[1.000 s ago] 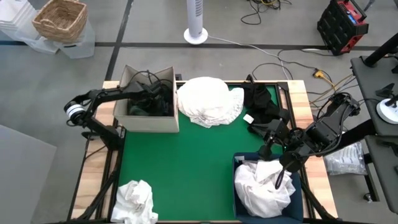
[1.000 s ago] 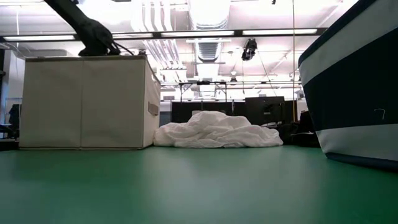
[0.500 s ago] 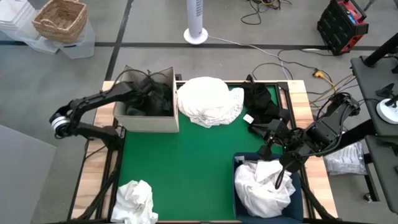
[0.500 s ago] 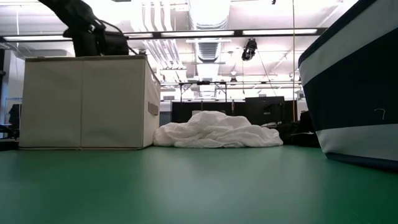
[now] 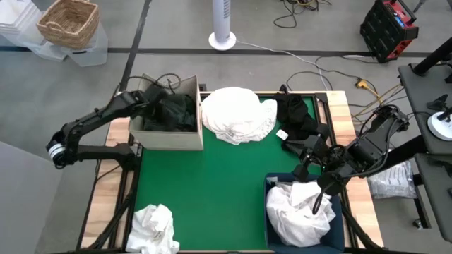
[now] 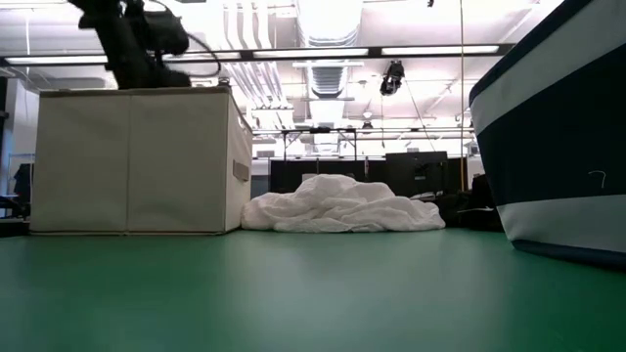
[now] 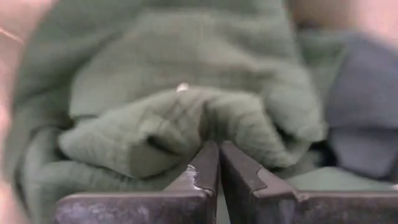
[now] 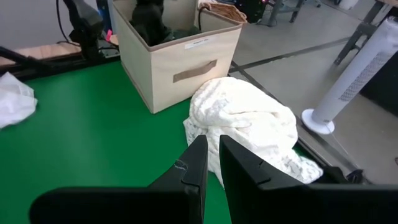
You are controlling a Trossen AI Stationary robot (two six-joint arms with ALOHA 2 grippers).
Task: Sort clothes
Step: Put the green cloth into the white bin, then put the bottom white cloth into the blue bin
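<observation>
- Left gripper — fingers clenched together, nothing between them, over the beige box at the counter's far left; dark green garment lies in that box.
- Right gripper — fingers nearly closed, empty, held high beyond the navy bin's far edge.
- White clothes in bin.
- White heap beside box; black garment to its right.
- White bundle at near-left corner of green counter.

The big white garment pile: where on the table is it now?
In the high view the white garment pile lies at the table's far edge, centre, between the beige box on its left and the black garment on its right.
</observation>
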